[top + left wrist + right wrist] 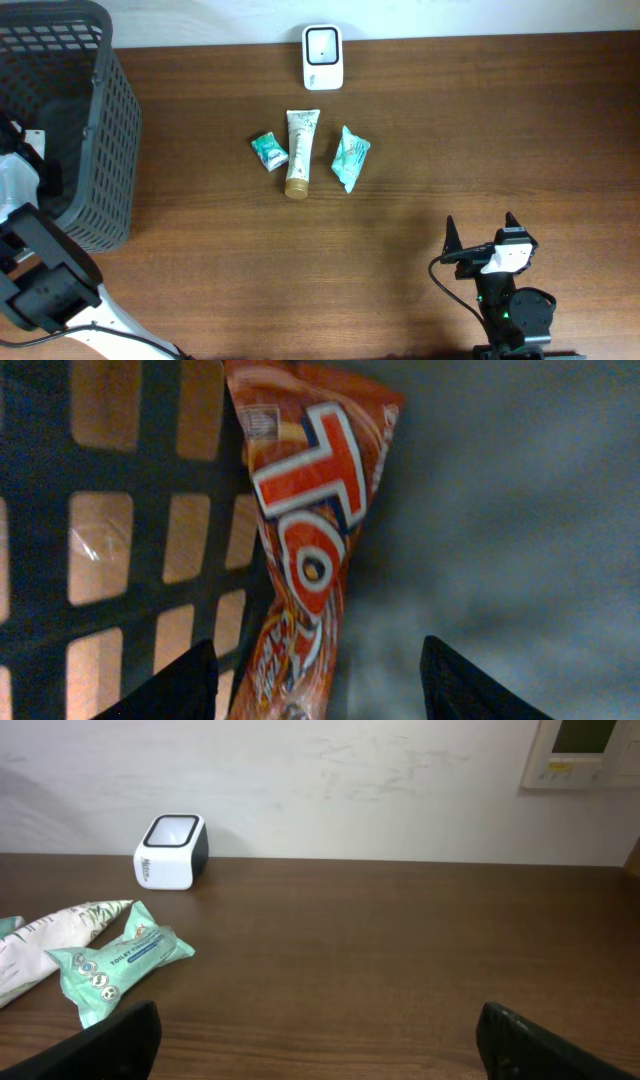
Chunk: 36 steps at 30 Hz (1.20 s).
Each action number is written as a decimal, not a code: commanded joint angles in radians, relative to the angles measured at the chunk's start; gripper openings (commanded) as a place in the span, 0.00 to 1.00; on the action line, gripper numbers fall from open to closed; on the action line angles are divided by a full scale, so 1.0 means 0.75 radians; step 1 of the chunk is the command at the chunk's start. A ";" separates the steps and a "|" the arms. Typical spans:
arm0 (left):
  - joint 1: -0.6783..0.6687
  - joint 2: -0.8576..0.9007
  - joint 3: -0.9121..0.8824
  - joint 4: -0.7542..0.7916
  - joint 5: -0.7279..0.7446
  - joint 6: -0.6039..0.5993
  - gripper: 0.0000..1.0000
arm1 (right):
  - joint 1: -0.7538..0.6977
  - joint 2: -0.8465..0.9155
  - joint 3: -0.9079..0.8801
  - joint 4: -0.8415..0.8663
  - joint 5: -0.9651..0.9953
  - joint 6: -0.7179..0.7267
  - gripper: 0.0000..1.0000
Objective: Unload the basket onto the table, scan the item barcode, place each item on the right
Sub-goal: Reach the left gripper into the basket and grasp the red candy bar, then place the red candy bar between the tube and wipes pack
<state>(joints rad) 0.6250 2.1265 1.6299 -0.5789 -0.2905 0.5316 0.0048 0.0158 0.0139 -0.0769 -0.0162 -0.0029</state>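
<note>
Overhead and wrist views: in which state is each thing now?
Left fingers, open, either side of the snack packet.
Snack packet, in the basket, ungripped.
Right fingers, open, empty.
Scanner, upright on the table.
Tube, lying flat, capped.
Wipes pack, lying flat.
Small teal packet, lying flat.

Bench (450,130): brown wood grain, smooth, low sheen noted. Basket (110,150): dark grey plastic lattice, matt. Snack packet (310,530): orange film, glossy, crinkled. Scanner (322,56): white plastic, smooth. Wipes packet (350,158): teal soft film, creased.
</note>
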 commanded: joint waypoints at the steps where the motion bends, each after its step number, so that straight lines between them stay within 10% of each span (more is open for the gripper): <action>1: 0.027 0.058 -0.013 0.020 0.025 0.011 0.62 | -0.008 -0.009 -0.011 -0.003 0.017 0.005 0.99; 4: 0.055 0.126 -0.013 -0.003 0.041 0.011 0.54 | -0.008 -0.009 -0.011 -0.003 0.016 0.005 0.99; 8: 0.077 0.130 -0.013 -0.013 0.091 -0.056 0.00 | -0.008 -0.009 -0.011 -0.003 0.016 0.005 0.99; 19: 0.017 -0.467 0.195 0.079 0.793 -0.626 0.00 | -0.008 -0.009 -0.011 -0.003 0.016 0.005 0.99; 25: -0.024 -0.892 0.207 0.304 1.236 -1.497 0.00 | -0.008 -0.009 -0.011 -0.003 0.016 0.005 0.99; 30: -0.455 -0.941 0.201 0.131 1.354 -1.432 0.00 | -0.008 -0.009 -0.011 -0.003 0.016 0.005 0.99; 36: -1.046 -0.702 0.175 -0.235 0.944 -1.312 0.00 | -0.008 -0.009 -0.011 -0.003 0.016 0.005 0.99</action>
<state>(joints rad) -0.0071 1.5017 1.7683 -0.6945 0.5793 -0.4870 0.0048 0.0158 0.0139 -0.0769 -0.0166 -0.0032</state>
